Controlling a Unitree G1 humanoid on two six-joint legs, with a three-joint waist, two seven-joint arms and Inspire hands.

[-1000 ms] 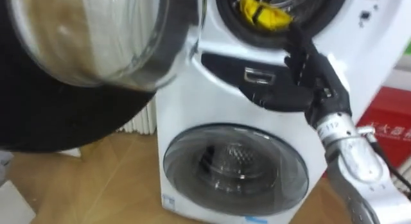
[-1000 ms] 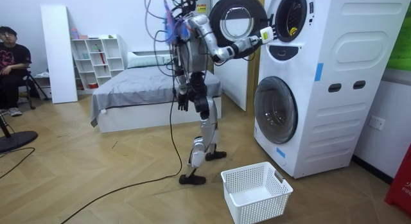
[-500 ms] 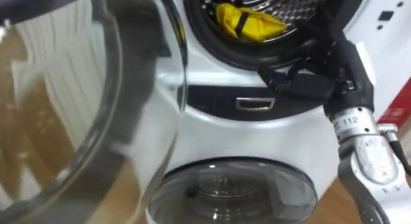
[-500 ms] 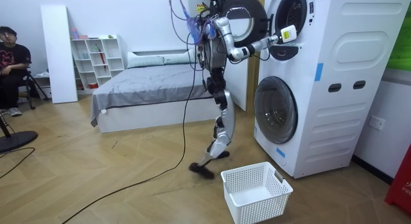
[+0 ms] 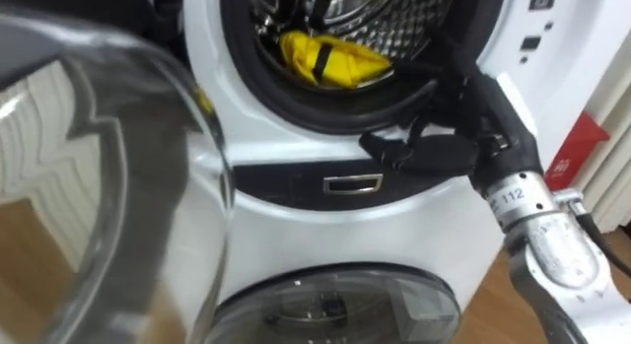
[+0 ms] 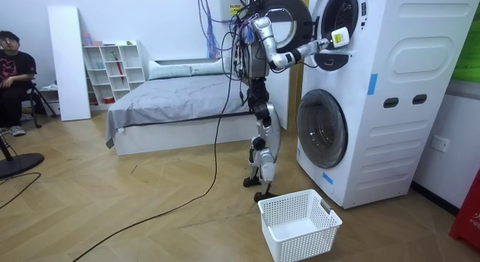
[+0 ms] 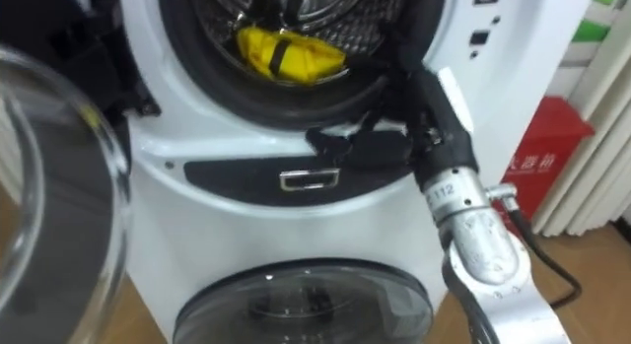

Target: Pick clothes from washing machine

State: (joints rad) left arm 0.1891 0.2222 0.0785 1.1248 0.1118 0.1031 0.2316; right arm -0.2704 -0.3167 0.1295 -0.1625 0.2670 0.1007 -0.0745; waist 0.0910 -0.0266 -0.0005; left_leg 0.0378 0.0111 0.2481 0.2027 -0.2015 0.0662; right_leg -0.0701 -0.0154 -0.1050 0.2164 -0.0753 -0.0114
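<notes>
Clearly the step in hand is the reach into the washing machine (image 6: 390, 97), a tall white unit with two drums stacked one over the other. The robot stands close in front of it. Its right robot hand (image 5: 434, 152) lies at the lower right of the upper drum's mouth (image 5: 296, 107), against the dark door seal. The fingers are loosely stretched out sideways and grasp nothing.

The task's thing, a yellow garment (image 5: 330, 60) with a dark band across it, lies inside that mouth, low at the front of the perforated drum (image 5: 394, 19). It sits up and to the left of the robot hand, its right end meeting the tip of an outstretched finger.

To do this well, I judge, the robot hand should:
- lift over the seal's lip rather than drag along it;
- go in palm down above the cloth;
- close on the bunched middle near the dark band, so that the whole piece comes out in one pull;
- keep the wrist clear of the mouth's right edge.

The open glass door (image 5: 108, 186) hangs to the left of the mouth and leaves the way free.

By count:
- one yellow garment in sight; whether more cloth lies deeper in I cannot tell;
- two drum doors, the upper open and the lower door (image 5: 335, 305) shut beneath the mouth;
- one white laundry basket (image 6: 289, 230) on the floor below the mouth.
</notes>
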